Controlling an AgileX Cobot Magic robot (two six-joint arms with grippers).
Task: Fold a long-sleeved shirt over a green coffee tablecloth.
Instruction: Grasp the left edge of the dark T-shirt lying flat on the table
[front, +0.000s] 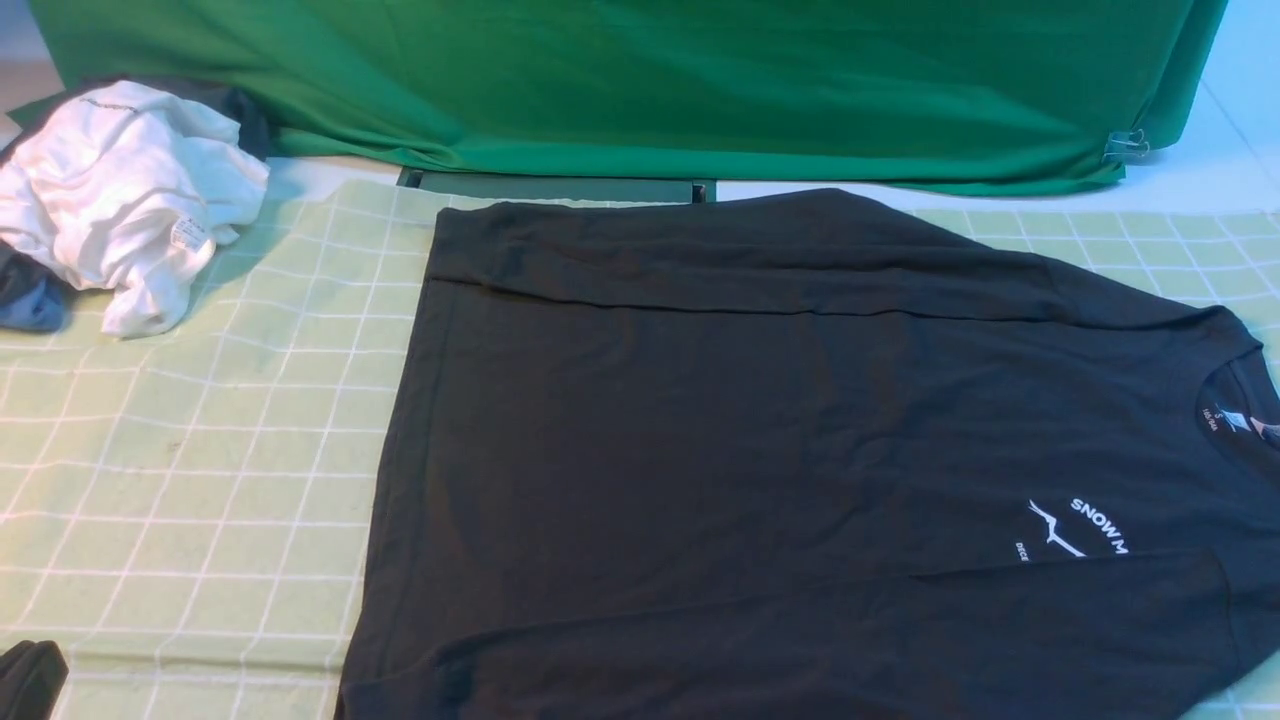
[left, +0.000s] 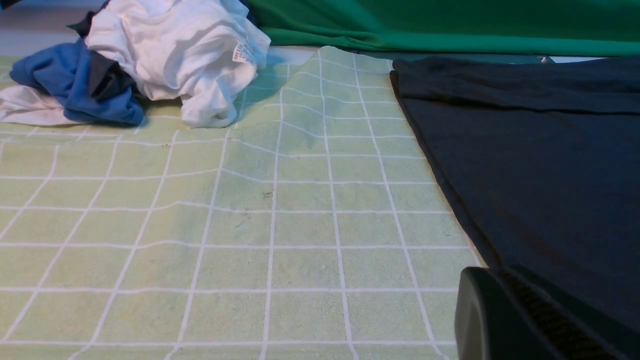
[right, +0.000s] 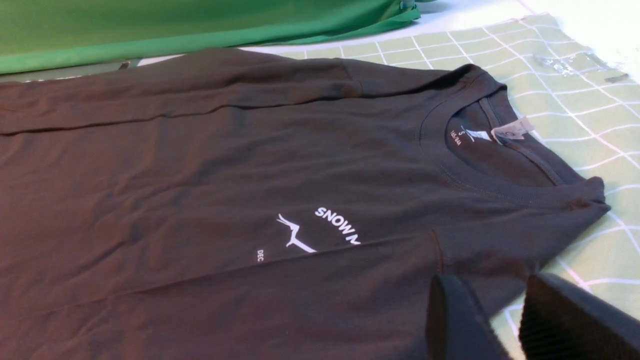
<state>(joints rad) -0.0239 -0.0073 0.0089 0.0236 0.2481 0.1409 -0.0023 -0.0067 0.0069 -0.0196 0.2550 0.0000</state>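
The long-sleeved shirt is black and lies flat on the green coffee tablecloth, chest logo up and collar to the right. Both sleeves are folded in along its far and near edges. My left gripper is shut and empty, well above the tablecloth, well left of the shirt's hem edge; a dark part of it shows in the front view's lower left corner. My right gripper is open beside the collar end, its fingers over the shirt's near shoulder edge, nothing between them.
A crumpled white garment with a blue cloth under it lies at the tablecloth's far left. Plain deep green fabric hangs along the back, clipped at its right end.
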